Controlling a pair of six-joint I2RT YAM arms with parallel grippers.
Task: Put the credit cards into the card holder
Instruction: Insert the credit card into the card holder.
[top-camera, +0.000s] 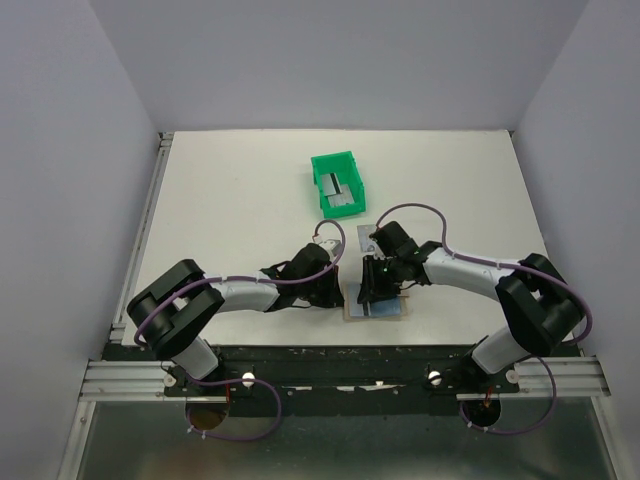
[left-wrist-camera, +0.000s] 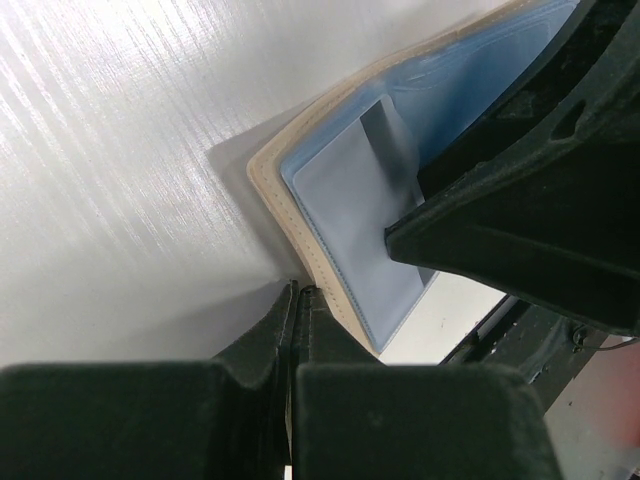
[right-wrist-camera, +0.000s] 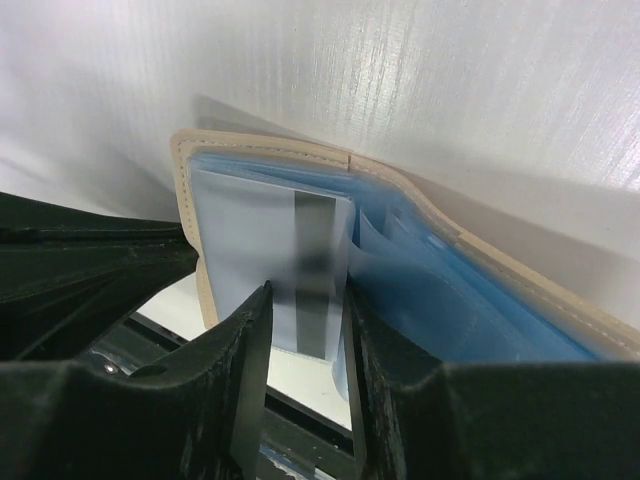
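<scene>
The card holder (top-camera: 388, 308) lies open near the table's front edge, tan outside (left-wrist-camera: 268, 185) and pale blue inside (right-wrist-camera: 470, 300). A silver-grey credit card (left-wrist-camera: 345, 215) with a dark stripe (right-wrist-camera: 318, 250) rests on its left half; I cannot tell whether it sits in a slot. My right gripper (top-camera: 372, 290) hangs over this card, part shut, its fingers straddling the stripe. My left gripper (top-camera: 337, 293) is shut, tips (left-wrist-camera: 298, 290) touching the holder's tan rim. More silver-grey cards (top-camera: 343, 197) lie in the bin.
A green plastic bin (top-camera: 322, 165) stands behind the holder, mid-table. The table's front edge and the dark mounting rail (top-camera: 350, 352) run just beside the holder. Grey walls enclose the table on three sides.
</scene>
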